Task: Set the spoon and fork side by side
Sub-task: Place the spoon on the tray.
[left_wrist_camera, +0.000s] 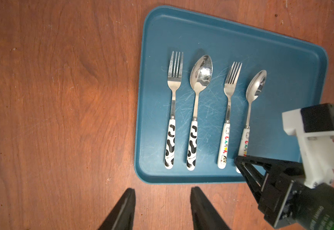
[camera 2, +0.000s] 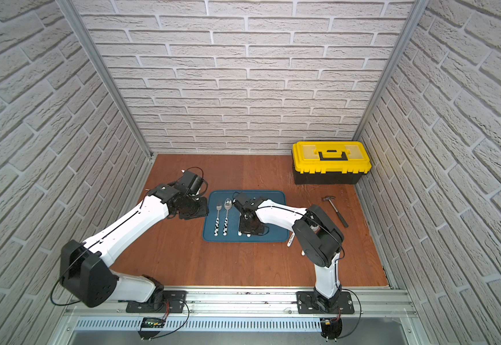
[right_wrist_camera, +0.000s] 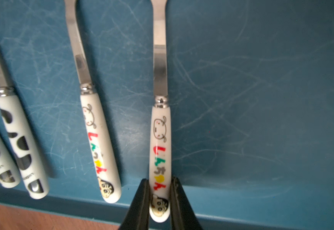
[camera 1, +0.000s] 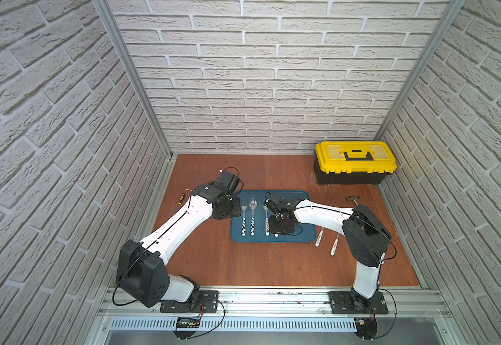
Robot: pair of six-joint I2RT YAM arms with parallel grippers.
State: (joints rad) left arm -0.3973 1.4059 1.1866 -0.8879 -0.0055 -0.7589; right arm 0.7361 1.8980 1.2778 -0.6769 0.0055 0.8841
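Spoon handle clamped in right gripper; top views hide this grip.

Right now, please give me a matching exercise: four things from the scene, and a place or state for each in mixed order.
1. cow-pattern fork
2. cartoon-handled spoon
3. toolbox
4. hammer

A. lying on the table in front of the toolbox
B. handle end clamped by the right gripper
C. back corner of the table, lid shut
D. lying free on the tray beside the cow-pattern spoon

Pairs: 1-D, 2-B, 3-C, 4-A
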